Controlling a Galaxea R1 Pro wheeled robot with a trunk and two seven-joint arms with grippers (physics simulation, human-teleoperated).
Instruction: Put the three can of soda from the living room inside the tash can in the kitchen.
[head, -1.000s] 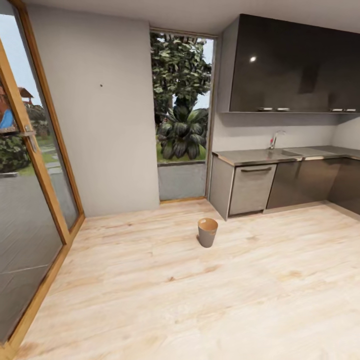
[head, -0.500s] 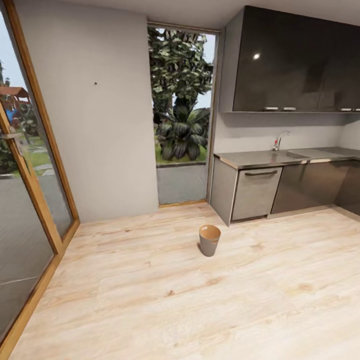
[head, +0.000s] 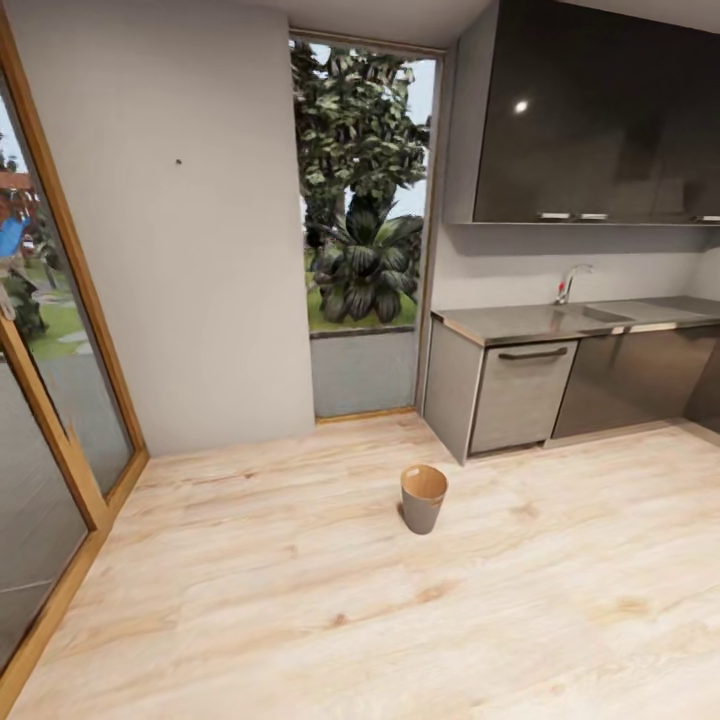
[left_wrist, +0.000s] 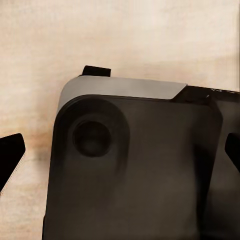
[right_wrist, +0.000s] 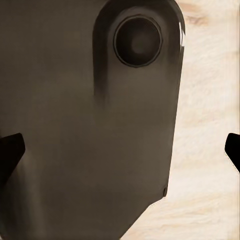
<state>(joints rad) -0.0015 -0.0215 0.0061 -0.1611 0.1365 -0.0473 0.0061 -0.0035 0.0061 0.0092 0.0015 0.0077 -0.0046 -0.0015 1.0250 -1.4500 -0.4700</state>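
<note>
The robot looks to be on the travel leg of the job: the head view takes in the kitchen, with its pale wood floor (head: 300, 610), dark upper cabinets (head: 600, 110), grey counter (head: 560, 322) and wood-framed glass doors (head: 60, 400), and the tash can (head: 424, 498) standing upright alone on the floor, well apart from the counter and in front of the window (head: 362, 190). No soda can shows in these views, and neither gripper is carrying one. The next move calls for rolling closer until the bin sits within arm's reach. Both wrist views look down past the robot's own dark base (left_wrist: 135, 170) at the floor (arms apparently tucked low). The left gripper (left_wrist: 120, 155) and right gripper (right_wrist: 120, 150) each show only dark fingertips at the picture's edges, spread wide with nothing between them.
</note>
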